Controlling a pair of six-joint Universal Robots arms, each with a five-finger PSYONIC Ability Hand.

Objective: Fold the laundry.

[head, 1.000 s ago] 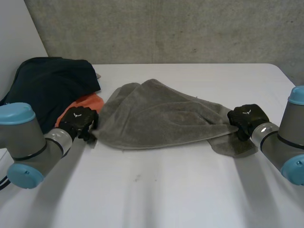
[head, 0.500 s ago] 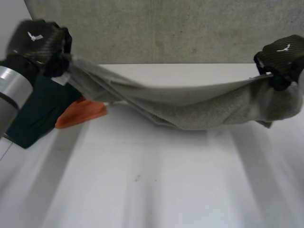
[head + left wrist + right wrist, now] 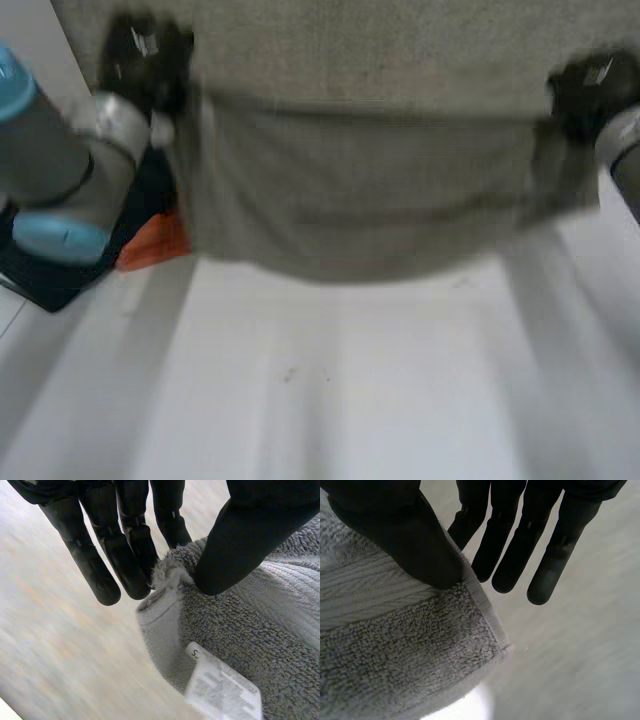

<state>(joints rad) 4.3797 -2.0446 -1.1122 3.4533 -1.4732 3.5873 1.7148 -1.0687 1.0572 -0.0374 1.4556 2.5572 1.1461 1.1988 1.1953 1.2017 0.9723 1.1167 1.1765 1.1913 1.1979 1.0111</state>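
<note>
Holding the grey towel (image 3: 350, 190) clear of the table (image 3: 330, 400), we've got it spread wide btwn both hands like a curtain. 0.5 s ago it sagged lower in a narrow band. Our left hand (image 3: 250, 535) pinches one top corner, thumb vs fingers, w/ the white label (image 3: 222, 690) just past the thumb. Our right hand (image 3: 395, 535) pinches the other top corner likewise. An orange cloth (image 3: 150, 245) & dark garment (image 3: 50, 285) lie under the left arm.
</note>
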